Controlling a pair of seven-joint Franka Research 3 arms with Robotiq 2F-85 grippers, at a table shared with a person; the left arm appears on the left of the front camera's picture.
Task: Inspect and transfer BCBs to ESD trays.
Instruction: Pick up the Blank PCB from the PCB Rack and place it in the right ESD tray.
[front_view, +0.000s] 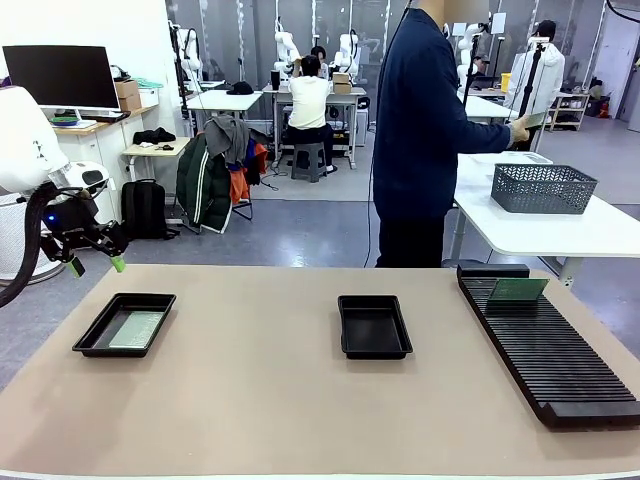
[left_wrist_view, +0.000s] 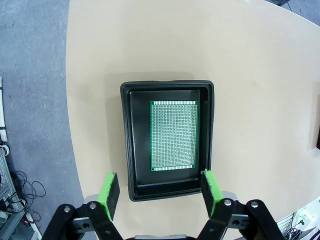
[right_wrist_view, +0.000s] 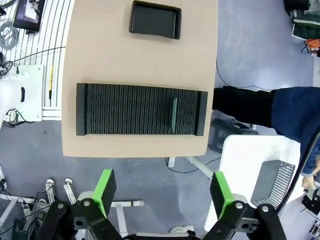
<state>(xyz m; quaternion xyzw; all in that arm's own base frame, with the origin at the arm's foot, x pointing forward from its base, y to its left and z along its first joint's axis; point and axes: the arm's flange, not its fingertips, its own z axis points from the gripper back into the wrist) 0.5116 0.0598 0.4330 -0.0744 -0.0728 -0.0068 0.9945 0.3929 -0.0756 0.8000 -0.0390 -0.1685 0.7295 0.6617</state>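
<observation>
**Front view.** Left fingers: spread, holding nothing, raised at the bench's left end, well apart from the left ESD tray, where one BCB lies flat. Middle ESD tray: no board seen in it. Rack: one BCB standing near its far end.

**Left wrist view.** Left fingers wide, touching nothing. The BCB sits toward one wall of its tray. Risk: if you descend off-centre, a pad could catch the rim and shove the tray.

**Right wrist view.** Right fingers fully apart, empty, high over the rack. The racked BCB shows edge-on. Risk: a skewed pinch could tip it or jam it in the ribs.
</observation>
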